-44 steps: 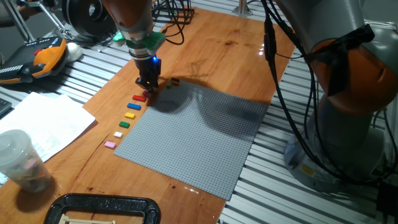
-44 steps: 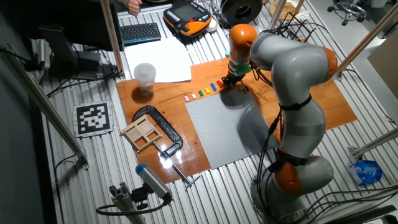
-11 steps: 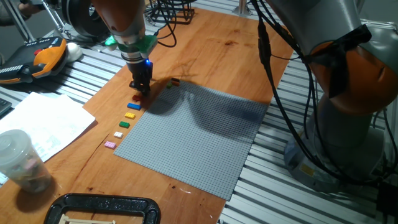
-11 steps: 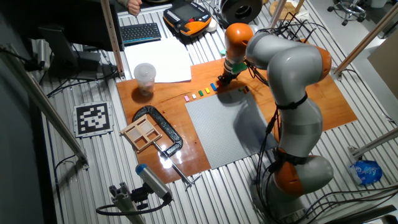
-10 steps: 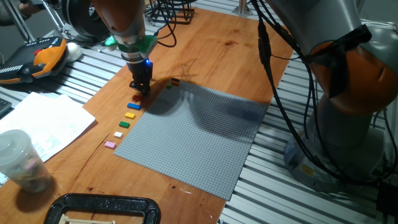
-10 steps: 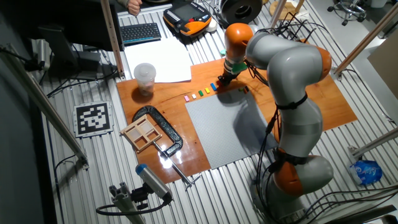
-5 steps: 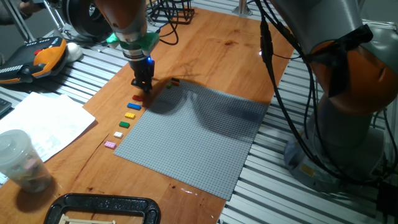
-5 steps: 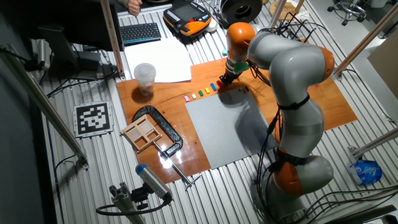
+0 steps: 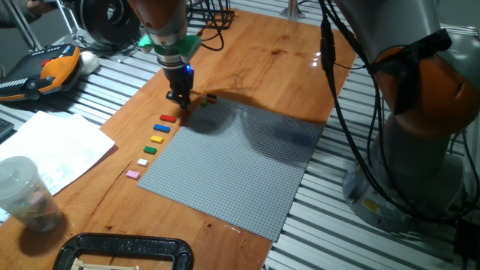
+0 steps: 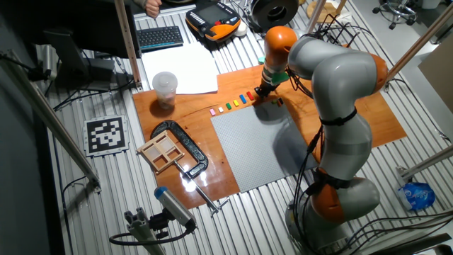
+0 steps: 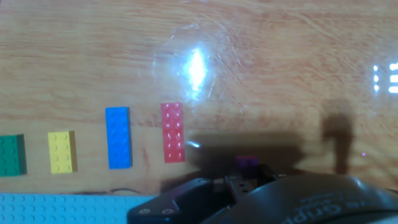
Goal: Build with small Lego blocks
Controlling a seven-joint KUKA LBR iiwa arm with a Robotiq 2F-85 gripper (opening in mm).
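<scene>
Wooden bench [image 9: 255,56]: your hand [image 9: 180,99] has shifted off the red block [image 9: 167,118] in the blocks row [image 9: 153,142] beside the baseplate [image 9: 240,165], toward the far corner; grip stopped part-open — prob. holding a small purple piece.

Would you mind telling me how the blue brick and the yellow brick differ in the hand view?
The blue brick is longer than the yellow brick, reaching higher in the frame. Blue lies directly beside the red brick; yellow lies between blue and the green brick. Both lie flat on the wooden table, untouched, long sides parallel in one row, bottom ends roughly level.
</scene>
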